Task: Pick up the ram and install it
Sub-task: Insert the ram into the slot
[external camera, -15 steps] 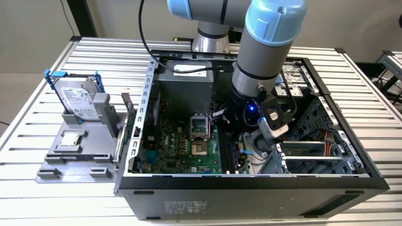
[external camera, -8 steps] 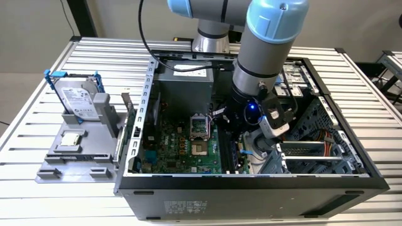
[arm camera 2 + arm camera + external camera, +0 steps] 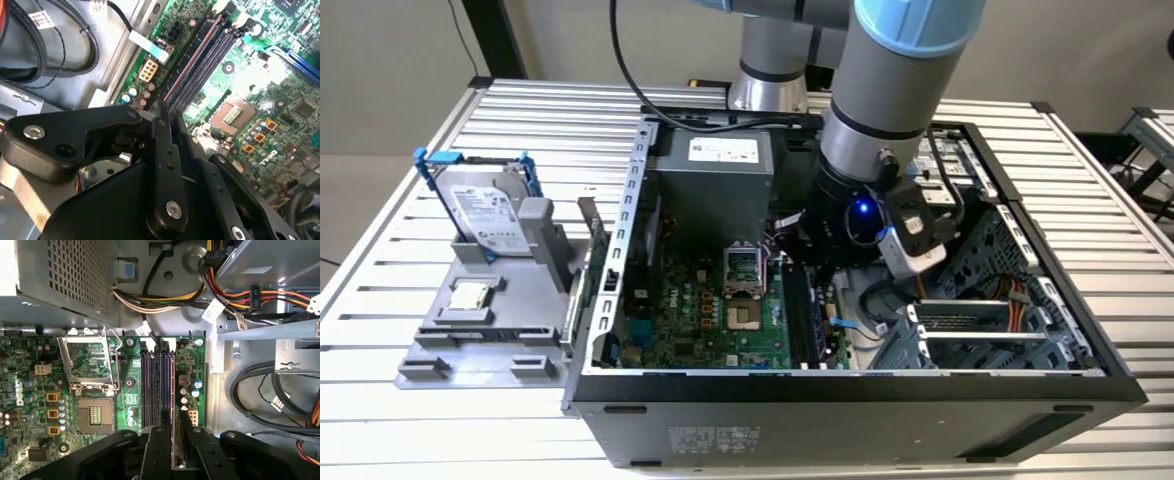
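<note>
One thin stick, the ram (image 3: 173,390), stands on edge along the outermost of the dark memory slots (image 3: 156,387), the side nearest the case wall, with its near end pinched between the gripper (image 3: 172,436) fingers. In the second wrist view it reads as a reddish-brown strip (image 3: 192,60) running up the slot bank away from the fingers. The jaws are closed flat against its two faces; I take it as resting in or just above the slot, though whether it is fully seated is hard to judge.

The risk, as I see it, is misalignment: if the stick sits a little skewed or its notch is off the slot key, downward pressure could bend the board or stress the slot. The white latches (image 3: 168,344) at the far end could also block it if not swung out.

Beyond lie the open processor socket (image 3: 93,415) and the grey computer case (image 3: 854,395); the hard drive (image 3: 487,215) stands outside.
</note>
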Motion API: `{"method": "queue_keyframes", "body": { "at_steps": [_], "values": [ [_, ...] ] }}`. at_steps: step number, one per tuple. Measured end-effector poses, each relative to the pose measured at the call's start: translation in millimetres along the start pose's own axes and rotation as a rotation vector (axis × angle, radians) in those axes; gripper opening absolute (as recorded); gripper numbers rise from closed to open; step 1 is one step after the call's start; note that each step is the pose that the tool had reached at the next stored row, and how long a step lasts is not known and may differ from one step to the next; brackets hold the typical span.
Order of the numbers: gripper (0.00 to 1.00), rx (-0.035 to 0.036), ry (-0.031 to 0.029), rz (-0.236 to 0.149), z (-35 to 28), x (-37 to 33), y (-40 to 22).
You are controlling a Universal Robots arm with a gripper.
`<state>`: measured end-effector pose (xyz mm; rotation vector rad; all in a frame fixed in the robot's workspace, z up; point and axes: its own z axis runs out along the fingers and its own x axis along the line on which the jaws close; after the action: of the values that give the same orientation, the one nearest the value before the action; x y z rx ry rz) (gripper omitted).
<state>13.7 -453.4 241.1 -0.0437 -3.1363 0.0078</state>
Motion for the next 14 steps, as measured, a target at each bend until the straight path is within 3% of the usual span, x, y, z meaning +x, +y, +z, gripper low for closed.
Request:
{"method": "queue_keyframes", "body": {
  "at_steps": [14],
  "values": [
    [0.00,-0.0005,0.0001,0.000,-1.9,0.0,-0.1]
  ]
}}
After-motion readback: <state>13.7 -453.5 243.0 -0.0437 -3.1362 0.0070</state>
